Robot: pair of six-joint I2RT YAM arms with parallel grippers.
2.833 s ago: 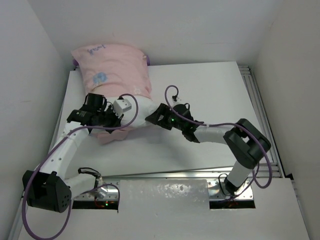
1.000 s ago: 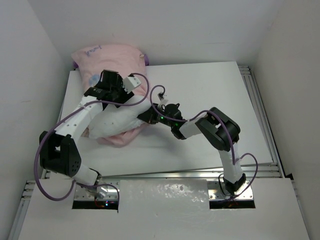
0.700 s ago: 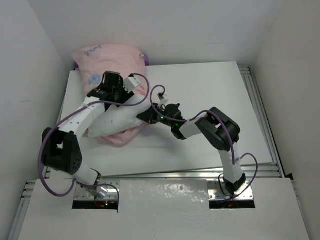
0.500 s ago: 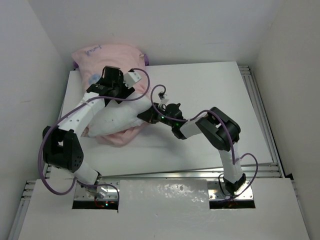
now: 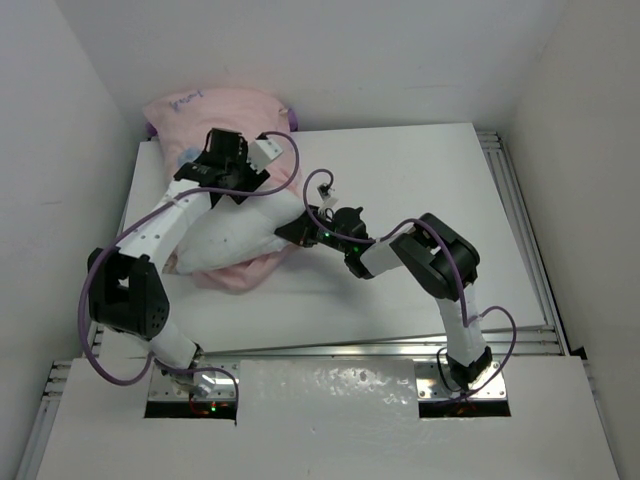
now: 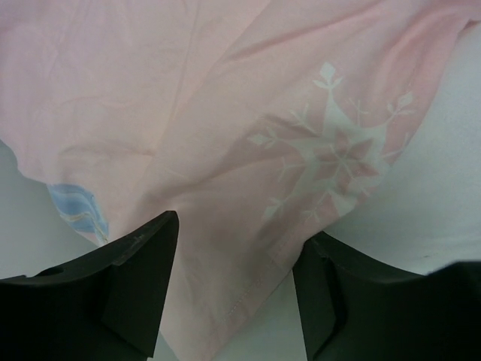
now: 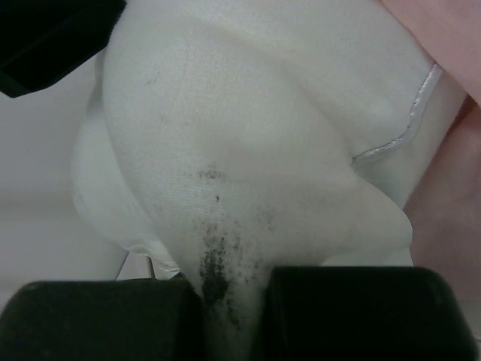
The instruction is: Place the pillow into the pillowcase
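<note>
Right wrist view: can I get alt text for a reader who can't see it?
The right claw is shut on a pinched fold of the white pillow, whose fabric is smudged dark just above the grip. Pale pink pillowcase fabric shows along the right edge.

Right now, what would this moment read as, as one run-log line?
stage: pillow partly inside pillowcase | left gripper: open, over pillowcase edge | right gripper: shut on pillow corner
</note>
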